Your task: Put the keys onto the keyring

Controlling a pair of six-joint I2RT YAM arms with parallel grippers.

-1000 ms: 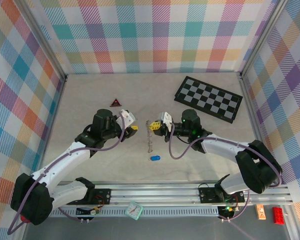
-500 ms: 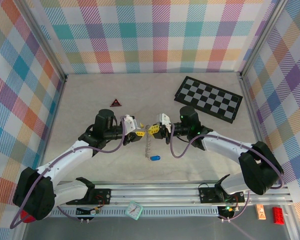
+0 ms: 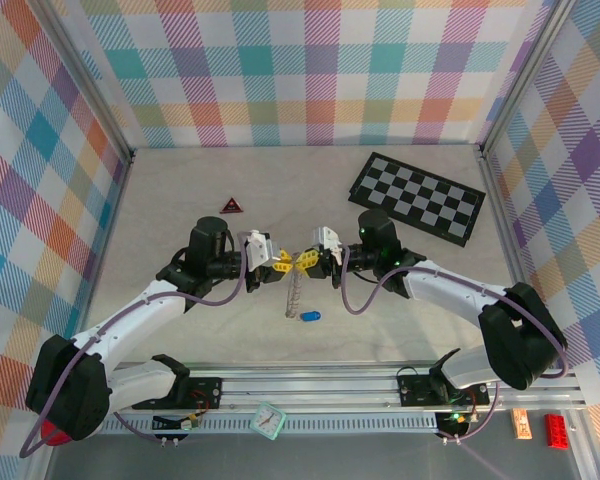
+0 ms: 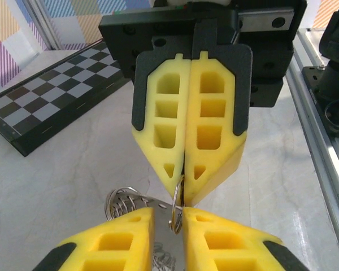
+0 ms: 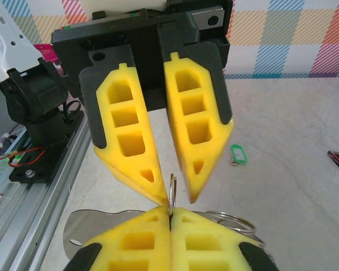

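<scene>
In the top view, the left gripper (image 3: 279, 263) and the right gripper (image 3: 305, 260) are meeting tip to tip over the middle of the table (image 3: 180, 200). The keyring (image 3: 294, 288) is trailing from that meeting point toward the near edge as a thin grey strand. The keys (image 3: 291, 303) are strung along it, and it is ending just beside a blue tag (image 3: 309, 317). I cannot tell whether the strand is hanging or lying flat. A board (image 3: 417, 196) is lying well apart at the far right, and a red triangle (image 3: 231, 206) is sitting beyond the left gripper.

In the left wrist view, the right gripper (image 4: 183, 189) is facing the camera with its yellow fingers pressed together, pinching one loop of the keyring (image 4: 175, 208) at their tips. That loop is standing edge-on in the narrow gap of the left gripper (image 4: 168, 219), whose fingers are not quite meeting. A coiled part of the ring is showing just to the left. The board (image 4: 56, 84) is lying behind.

In the right wrist view, the right gripper (image 5: 169, 217) is clamping the keyring (image 5: 172, 187), with a flat key (image 5: 96, 226) sticking out beside its fingers. The left gripper (image 5: 179, 196) is standing narrowly parted around the loop.
</scene>
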